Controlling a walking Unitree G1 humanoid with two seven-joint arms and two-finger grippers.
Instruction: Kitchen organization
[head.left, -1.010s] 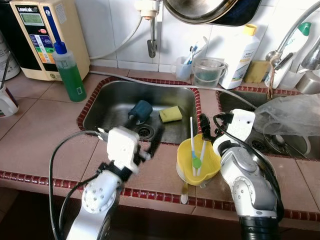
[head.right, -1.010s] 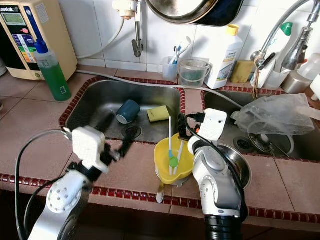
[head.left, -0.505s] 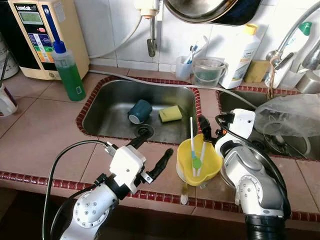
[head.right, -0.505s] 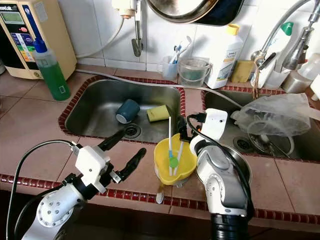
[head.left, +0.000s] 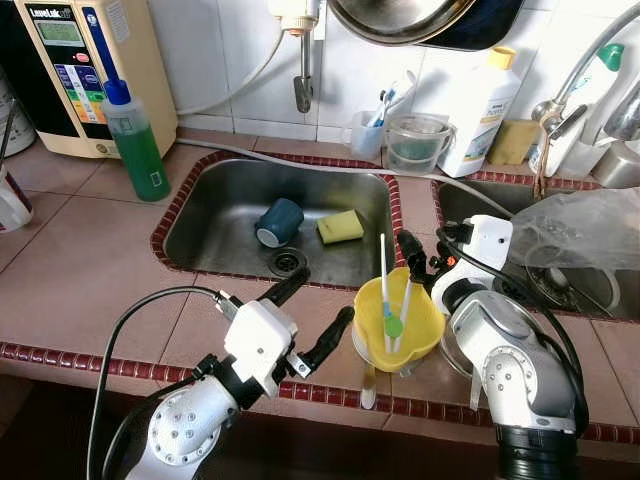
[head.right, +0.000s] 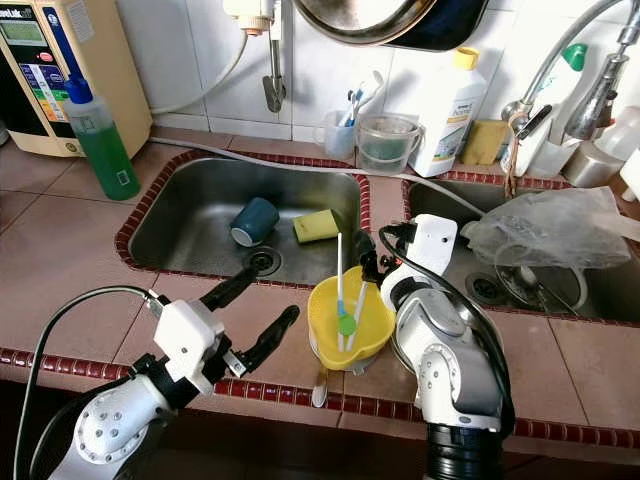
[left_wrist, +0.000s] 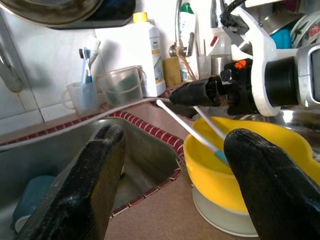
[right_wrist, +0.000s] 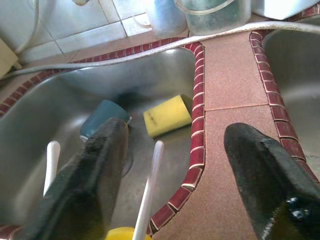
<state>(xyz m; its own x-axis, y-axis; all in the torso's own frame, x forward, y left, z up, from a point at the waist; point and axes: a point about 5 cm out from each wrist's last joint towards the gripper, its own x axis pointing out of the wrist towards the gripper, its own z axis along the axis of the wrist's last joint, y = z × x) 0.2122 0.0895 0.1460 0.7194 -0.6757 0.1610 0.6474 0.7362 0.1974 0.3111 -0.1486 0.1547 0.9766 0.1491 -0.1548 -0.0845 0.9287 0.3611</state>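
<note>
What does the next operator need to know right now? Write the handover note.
Left claw: open, holds nothing, over the counter just left of the yellow bowl.
Right claw: open, holds nothing, at the sink edge just behind the bowl.
Things: the yellow bowl sits stacked on a pale bowl on the counter by the front edge, with two white-handled utensils standing in it. Blue cup on its side and yellow sponge lie in the left sink.
Done: nothing gripped yet.
Left: probably grasp the bowl or its utensils; cup and sponge are yet to be sorted.
</note>
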